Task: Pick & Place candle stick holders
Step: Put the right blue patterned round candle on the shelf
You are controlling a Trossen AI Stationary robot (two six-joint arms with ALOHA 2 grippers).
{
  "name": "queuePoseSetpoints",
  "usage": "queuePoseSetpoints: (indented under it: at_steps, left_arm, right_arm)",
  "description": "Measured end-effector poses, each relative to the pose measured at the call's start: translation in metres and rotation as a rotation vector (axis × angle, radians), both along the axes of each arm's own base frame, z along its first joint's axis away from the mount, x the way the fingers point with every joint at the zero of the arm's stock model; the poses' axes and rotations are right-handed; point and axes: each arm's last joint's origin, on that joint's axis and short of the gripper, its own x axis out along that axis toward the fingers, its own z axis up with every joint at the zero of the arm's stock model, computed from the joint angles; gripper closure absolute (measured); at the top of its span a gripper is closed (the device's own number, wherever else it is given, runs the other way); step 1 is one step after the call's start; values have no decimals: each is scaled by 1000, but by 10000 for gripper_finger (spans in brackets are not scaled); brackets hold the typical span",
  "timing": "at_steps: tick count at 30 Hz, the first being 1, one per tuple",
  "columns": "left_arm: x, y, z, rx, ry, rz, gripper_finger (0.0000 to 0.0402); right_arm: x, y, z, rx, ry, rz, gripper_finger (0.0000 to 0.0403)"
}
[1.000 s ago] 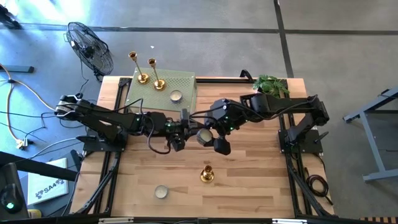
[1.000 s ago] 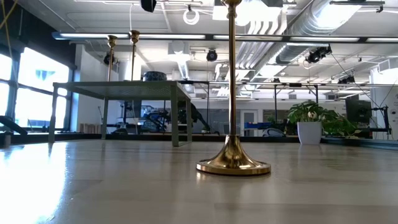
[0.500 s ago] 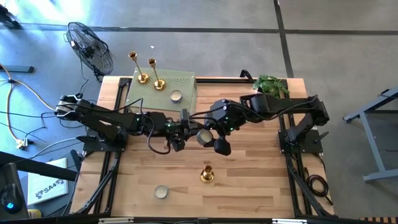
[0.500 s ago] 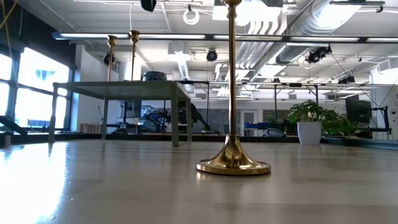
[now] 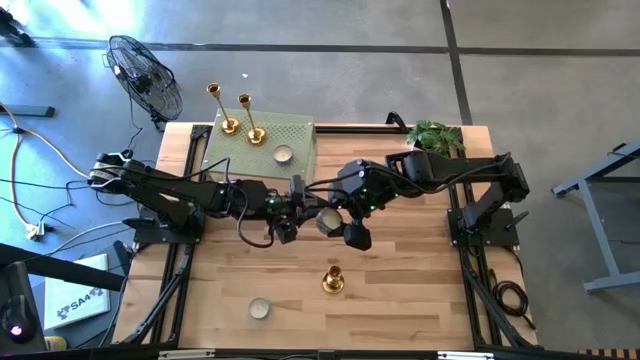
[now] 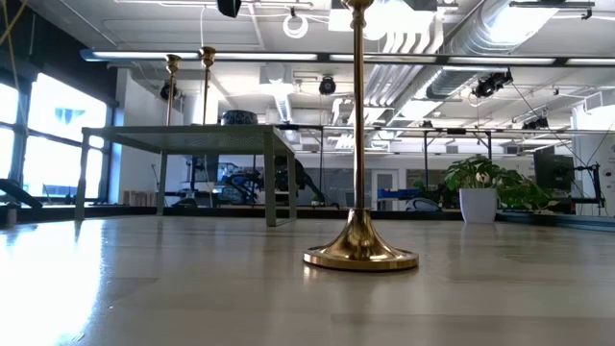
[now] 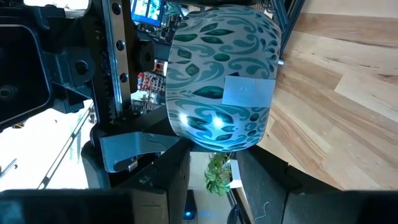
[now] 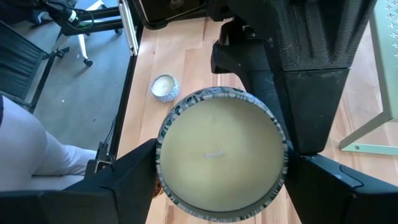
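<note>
At mid-tabletop (image 5: 420, 290) our right claw (image 8: 219, 163) grips a patterned candle (image 5: 327, 221) the left claw (image 5: 285, 232) also pinches; the lone holder (image 5: 333, 281) stands upright on the near side, nearest the right arm; two sit on the stand (image 5: 295, 133).

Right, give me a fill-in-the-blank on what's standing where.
1. The green stand carries ___ candlesticks.
2. Only ___ candlestick stands on the tabletop.
3. At the tabletop's far right corner sits a potted ___.
Missing words: two; one; plant.
</note>
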Motion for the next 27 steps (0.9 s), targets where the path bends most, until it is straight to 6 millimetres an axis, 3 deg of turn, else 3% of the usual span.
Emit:
queuePoseSetpoints:
  at_steps: [27]
  left_arm:
    - [0,1,-1,-91,8,37,273]
  right_arm:
    - [1,-1,0,0,3,-21,112]
